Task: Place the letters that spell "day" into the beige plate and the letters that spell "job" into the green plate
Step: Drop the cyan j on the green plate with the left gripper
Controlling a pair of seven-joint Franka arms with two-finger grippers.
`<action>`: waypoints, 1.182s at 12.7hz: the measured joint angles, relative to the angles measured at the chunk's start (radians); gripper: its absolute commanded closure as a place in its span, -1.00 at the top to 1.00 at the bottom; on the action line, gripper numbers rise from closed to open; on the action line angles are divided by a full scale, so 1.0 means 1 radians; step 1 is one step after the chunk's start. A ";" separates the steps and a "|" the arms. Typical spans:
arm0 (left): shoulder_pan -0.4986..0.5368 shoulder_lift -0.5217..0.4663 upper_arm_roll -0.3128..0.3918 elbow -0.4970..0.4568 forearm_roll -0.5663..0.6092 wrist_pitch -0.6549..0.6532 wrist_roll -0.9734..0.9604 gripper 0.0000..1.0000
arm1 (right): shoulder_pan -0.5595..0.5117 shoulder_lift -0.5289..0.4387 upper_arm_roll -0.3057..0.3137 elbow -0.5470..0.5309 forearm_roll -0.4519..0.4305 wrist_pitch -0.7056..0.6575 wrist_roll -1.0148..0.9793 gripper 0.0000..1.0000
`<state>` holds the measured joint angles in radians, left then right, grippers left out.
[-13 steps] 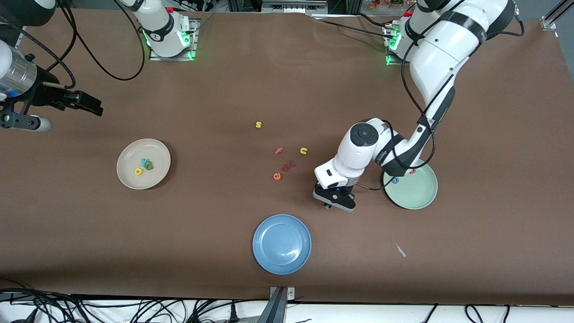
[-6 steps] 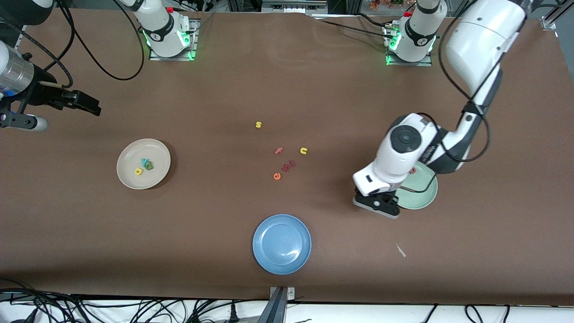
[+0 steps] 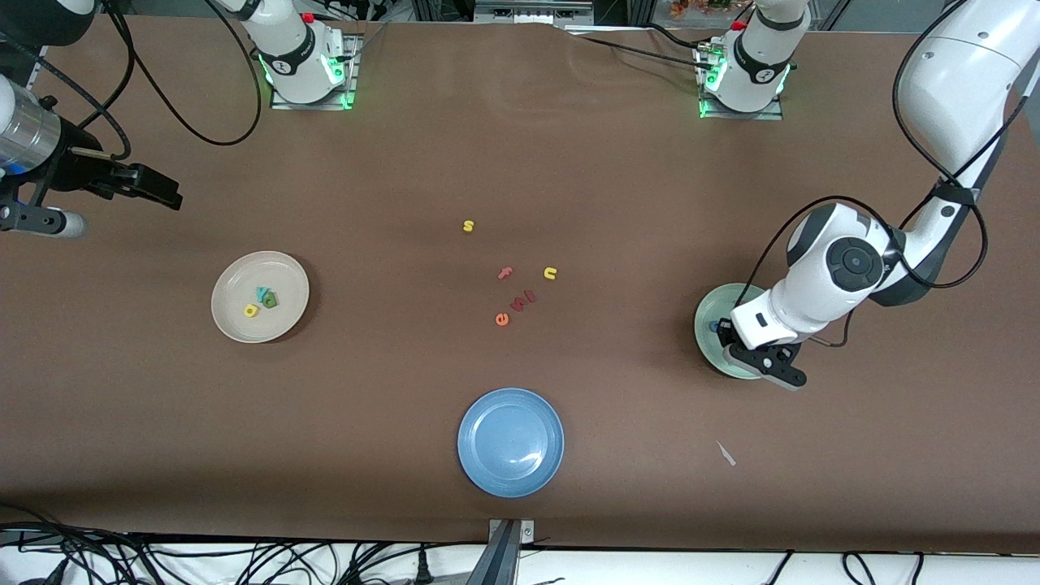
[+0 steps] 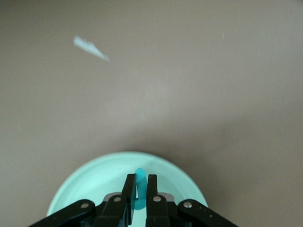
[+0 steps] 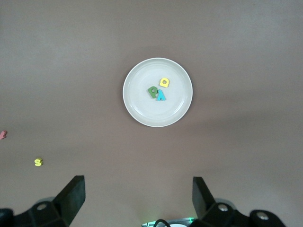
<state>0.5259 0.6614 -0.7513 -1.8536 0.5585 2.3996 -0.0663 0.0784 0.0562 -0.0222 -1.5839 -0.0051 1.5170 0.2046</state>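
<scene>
My left gripper [image 3: 768,370] hangs over the green plate [image 3: 705,313], at its edge nearer the front camera. In the left wrist view the left gripper [image 4: 139,178] is shut on the teal j [image 4: 140,176], which stands upright over the green plate [image 4: 94,182]. The blue o [image 3: 715,327] lies in that plate; the b is hidden under the arm. In the beige plate [image 3: 286,280] lie the yellow a [image 3: 251,309], the teal y [image 3: 262,292] and the green d [image 3: 270,301]. My right gripper [image 3: 154,188] waits, open, above the table's right-arm end, looking down on the beige plate [image 5: 137,111].
A blue plate [image 3: 510,441] sits near the front edge. Loose letters lie mid-table: yellow s [image 3: 468,226], pink f [image 3: 504,273], yellow u [image 3: 550,273], orange e [image 3: 502,319], dark red ones [image 3: 524,301]. A white scrap [image 3: 725,453] lies nearer the camera than the green plate.
The left arm has swung from near the loose letters toward its own end of the table, carrying the j to over the green plate. The right arm has barely moved.
</scene>
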 measured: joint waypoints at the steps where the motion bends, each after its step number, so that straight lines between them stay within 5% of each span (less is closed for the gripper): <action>1: 0.011 -0.013 -0.005 -0.039 0.000 0.000 0.000 -1.00 | 0.000 0.000 0.000 0.000 0.000 0.000 0.000 1.00; 8: 0.050 -0.025 0.056 -0.117 0.107 0.002 -0.003 -1.00 | 0.000 0.001 0.000 0.000 0.000 0.000 0.000 1.00; 9: 0.054 -0.013 0.067 -0.117 0.134 0.008 -0.003 -0.87 | 0.000 0.001 0.000 0.000 0.000 0.000 0.000 1.00; 11: 0.058 0.008 0.074 -0.117 0.148 0.022 -0.003 0.99 | 0.000 0.001 0.000 -0.001 -0.001 0.000 0.000 1.00; 15: 0.057 0.010 0.068 -0.106 0.148 0.031 -0.004 1.00 | 0.000 0.002 0.000 -0.001 -0.002 0.000 0.000 1.00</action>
<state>0.5833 0.6716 -0.6833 -1.9593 0.7066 2.4304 -0.0702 0.0785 0.0581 -0.0222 -1.5848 -0.0067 1.5170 0.2046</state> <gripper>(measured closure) 0.502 0.000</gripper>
